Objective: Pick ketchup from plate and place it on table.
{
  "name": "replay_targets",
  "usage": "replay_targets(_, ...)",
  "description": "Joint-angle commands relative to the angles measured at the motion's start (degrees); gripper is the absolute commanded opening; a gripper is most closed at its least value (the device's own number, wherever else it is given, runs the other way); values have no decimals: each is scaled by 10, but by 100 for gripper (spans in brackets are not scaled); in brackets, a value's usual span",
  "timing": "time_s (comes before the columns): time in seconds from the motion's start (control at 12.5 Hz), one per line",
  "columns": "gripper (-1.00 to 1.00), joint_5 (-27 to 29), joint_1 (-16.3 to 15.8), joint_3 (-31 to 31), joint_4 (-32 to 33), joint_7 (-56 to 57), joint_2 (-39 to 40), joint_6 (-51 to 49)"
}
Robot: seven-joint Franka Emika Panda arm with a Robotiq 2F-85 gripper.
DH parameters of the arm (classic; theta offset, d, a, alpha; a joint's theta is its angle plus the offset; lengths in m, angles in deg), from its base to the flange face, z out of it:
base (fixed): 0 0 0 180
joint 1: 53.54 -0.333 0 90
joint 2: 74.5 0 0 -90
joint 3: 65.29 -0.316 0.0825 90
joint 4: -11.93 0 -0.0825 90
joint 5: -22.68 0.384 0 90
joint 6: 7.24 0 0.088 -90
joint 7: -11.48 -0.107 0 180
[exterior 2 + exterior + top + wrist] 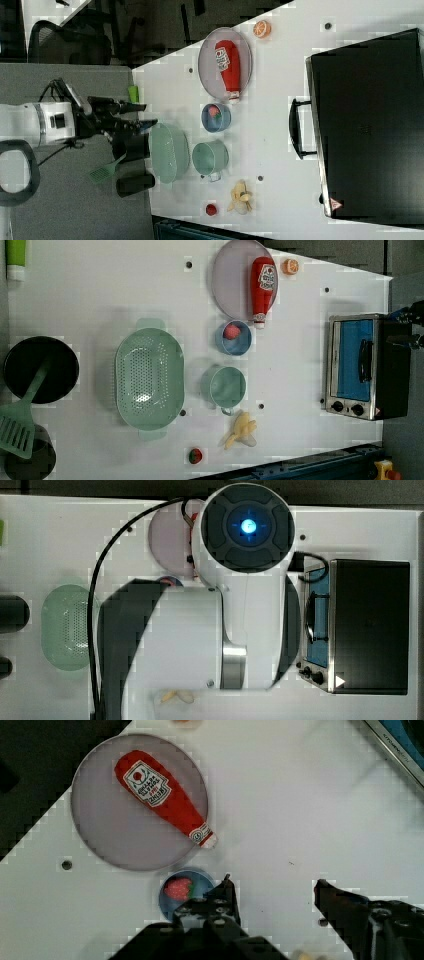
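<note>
The red ketchup bottle lies on its side across the pale grey-lilac plate, its white cap reaching over the rim toward the blue bowl. The plate sits at the edge of the white table. My gripper hangs open well above the table, with nothing between its black fingers. In the wrist view it stands off the plate, beside the blue bowl, apart from the bottle.
A blue bowl holding a strawberry sits right by the plate. Farther off are a green cup, green colander, banana and orange slice. A toaster oven and a black pot with spatula stand at opposite ends.
</note>
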Motion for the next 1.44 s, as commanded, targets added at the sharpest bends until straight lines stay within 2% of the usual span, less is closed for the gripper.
replay_targets(0.08,58,15,62,-12,53,-7,-115,-114)
replay_targets(0.24,99,15,60,-15,53,-3,-109,-112)
replay_targets(0.72,100,15,52,-41,52,2,-33,-58)
replay_targets(1.12,100,15,47,-71,50,23,61,54)
replay_targets(1.44,100,15,45,-80,46,137,134,129)
